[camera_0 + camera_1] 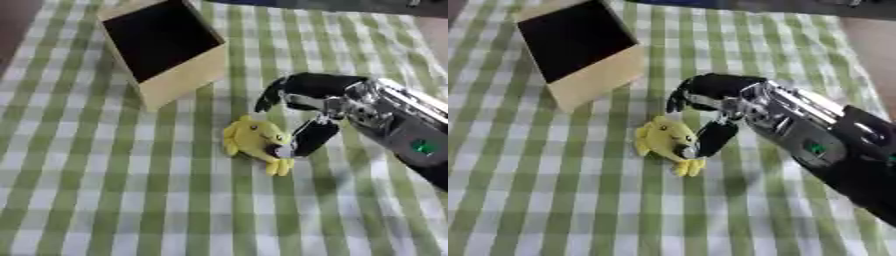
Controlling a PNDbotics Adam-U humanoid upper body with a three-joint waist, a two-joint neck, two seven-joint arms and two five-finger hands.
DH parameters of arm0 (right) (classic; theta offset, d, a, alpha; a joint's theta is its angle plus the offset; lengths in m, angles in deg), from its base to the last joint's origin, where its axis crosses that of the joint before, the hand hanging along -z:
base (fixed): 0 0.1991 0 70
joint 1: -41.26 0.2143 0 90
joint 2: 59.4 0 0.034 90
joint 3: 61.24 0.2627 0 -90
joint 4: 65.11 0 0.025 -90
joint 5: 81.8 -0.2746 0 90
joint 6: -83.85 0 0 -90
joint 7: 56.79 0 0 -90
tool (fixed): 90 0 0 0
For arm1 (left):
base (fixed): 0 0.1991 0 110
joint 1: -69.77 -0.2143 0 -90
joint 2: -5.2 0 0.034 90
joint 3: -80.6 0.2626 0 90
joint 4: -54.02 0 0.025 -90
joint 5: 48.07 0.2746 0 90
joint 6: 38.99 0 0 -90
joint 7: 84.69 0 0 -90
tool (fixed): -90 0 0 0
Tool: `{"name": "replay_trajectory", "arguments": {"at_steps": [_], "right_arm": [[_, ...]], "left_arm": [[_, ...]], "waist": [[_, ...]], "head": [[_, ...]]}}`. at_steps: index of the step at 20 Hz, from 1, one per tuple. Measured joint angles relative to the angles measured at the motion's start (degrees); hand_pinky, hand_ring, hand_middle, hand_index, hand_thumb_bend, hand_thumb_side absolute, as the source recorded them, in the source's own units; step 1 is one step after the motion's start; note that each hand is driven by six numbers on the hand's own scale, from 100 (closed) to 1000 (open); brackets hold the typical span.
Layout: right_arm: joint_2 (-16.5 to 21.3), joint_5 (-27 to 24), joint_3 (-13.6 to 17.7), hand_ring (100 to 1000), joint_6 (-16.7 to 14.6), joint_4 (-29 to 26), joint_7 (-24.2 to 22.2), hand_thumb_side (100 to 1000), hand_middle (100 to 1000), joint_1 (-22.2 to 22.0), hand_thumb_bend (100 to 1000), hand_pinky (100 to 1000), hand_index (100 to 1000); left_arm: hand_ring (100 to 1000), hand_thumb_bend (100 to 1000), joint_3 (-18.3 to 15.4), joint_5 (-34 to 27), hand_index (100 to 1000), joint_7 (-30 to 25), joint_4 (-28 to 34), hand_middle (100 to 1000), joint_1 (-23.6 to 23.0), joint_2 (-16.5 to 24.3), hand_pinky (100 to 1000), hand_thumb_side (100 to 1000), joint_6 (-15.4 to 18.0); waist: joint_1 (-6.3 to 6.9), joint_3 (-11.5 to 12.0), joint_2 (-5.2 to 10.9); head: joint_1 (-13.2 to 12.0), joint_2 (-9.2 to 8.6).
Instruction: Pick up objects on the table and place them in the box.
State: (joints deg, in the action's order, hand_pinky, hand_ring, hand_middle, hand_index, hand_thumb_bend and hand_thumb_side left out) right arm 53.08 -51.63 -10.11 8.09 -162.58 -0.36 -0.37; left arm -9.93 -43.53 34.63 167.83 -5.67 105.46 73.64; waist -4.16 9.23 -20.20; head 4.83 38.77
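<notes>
Right hand (pixel 317 102): enters from the right side, black fingers and silver wrist, reaching left over the cloth. Its upper fingers (pixel 273 95) curl downward in the air, holding nothing; the thumb (pixel 312 137) points down and left, its tip touching the toy's right edge. The toy is not enclosed between thumb and fingers, so the hand is part-curled and grips nothing.
Right arm (pixel 833 145): silver and black, with a small green mark on its casing, running off toward the lower right.
Toy (pixel 255 141): small yellow plush figure lying on the cloth, just below the curled fingers and left of the thumb tip. A small pale bit at its right edge sits against the thumb; what it is cannot be made out.
Box (pixel 162 47): tan walls, dark inside, open top tilted toward the camera. It stands up and to the left of the hand, apart from it and from the toy.
Cloth (pixel 105 200): green and white check, covering the table under everything.
Left hand: appears in neither view.
</notes>
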Motion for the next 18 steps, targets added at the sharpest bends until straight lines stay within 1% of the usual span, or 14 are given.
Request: {"name": "replay_trajectory", "arguments": {"at_steps": [3,6,9,11,12,13,14,16,18], "right_arm": [[-0.47,0.06,-0.37,768,-0.5,0.53,-0.01,332,648,0.0,371,768,761],[-0.95,0.48,-0.69,736,-0.75,1.18,-0.06,319,609,0.0,340,748,719],[-1.37,0.53,-0.71,697,-0.7,1.48,0.57,294,541,0.0,277,724,636],[-1.4,0.45,-0.71,680,-0.37,1.48,1.45,283,518,0.01,229,716,606],[-1.4,0.27,-0.71,672,-0.1,1.39,1.9,279,513,0.01,187,711,600],[-1.4,-0.11,-0.71,663,0.23,1.25,2.25,244,511,0.01,125,704,597],[-1.39,-0.62,-0.71,657,0.59,0.97,2.53,215,509,-0.01,100,700,594],[-1.31,-1.83,-0.68,647,1.61,0.29,2.76,100,514,-0.08,100,690,600],[-1.07,-3.39,-0.48,648,3.01,-0.76,2.62,100,519,-0.52,100,690,606]], "left_arm": [[715,464,0.0,-0.01,773,-0.06,0.0,694,0.02,0.0,671,589,-0.06],[715,463,0.0,-0.02,773,-0.1,0.0,694,0.02,0.0,671,589,-0.1],[715,461,0.0,-0.02,774,-0.13,0.0,694,0.02,-0.01,671,589,-0.13],[716,460,0.0,-0.02,773,-0.19,0.0,695,0.02,-0.01,671,590,-0.19],[716,459,0.0,-0.02,773,-0.22,0.0,695,0.02,-0.01,671,590,-0.22],[716,458,0.0,-0.02,773,-0.24,0.0,695,0.02,-0.01,672,588,-0.24],[716,457,0.0,-0.02,773,-0.3,0.0,695,0.02,-0.01,672,587,-0.3],[716,455,0.0,-0.02,773,-0.37,0.0,695,0.02,-0.01,672,586,-0.37],[716,453,0.0,-0.02,774,-0.43,0.0,695,0.02,-0.01,672,583,-0.43]], "waist": [[0.01,0.14,0.0],[0.11,0.27,0.0],[0.18,0.31,0.0],[0.18,0.33,0.0],[0.18,0.33,0.0],[0.18,0.33,-0.01],[0.18,0.32,-0.01],[0.18,0.31,-0.01],[0.18,0.28,-0.01]], "head": [[0.0,0.0],[0.01,0.0],[0.01,0.0],[0.01,0.0],[0.0,0.0],[-0.01,0.0],[-0.03,0.0],[-0.09,0.0],[-0.11,0.0]]}}
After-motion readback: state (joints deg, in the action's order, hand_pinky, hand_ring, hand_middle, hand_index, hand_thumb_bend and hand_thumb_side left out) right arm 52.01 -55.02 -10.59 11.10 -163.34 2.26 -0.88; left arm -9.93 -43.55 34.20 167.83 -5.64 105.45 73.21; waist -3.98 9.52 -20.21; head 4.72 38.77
